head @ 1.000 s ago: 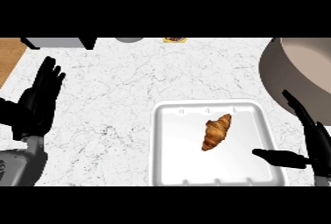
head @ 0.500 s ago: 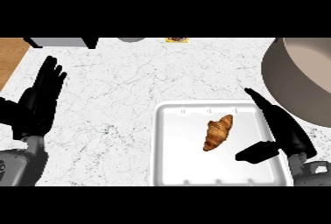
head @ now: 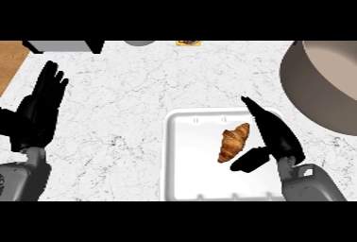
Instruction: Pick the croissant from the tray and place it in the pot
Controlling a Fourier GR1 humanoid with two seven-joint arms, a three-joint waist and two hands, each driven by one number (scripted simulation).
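A golden-brown croissant (head: pixel 233 142) lies on the white tray (head: pixel 191 160) at the lower middle of the head view. My right hand (head: pixel 274 133) hovers over the tray's right side, just right of the croissant, open with fingers straight and thumb spread toward the pastry's lower end. It is not holding the croissant. The large grey pot (head: pixel 327 87) stands at the right edge, partly cut off. My left hand (head: pixel 38 113) rests open at the left edge, fingers up.
A grey box (head: pixel 63 46) and a round grey object (head: pixel 140 42) sit along the counter's back edge, with a small yellow-brown item (head: pixel 187 42) beside them. A strip of wood surface (head: pixel 10 59) shows at the far left.
My right hand has moved left and inward over the tray, closing in beside the croissant. The croissant, tray and left hand have stayed in place.
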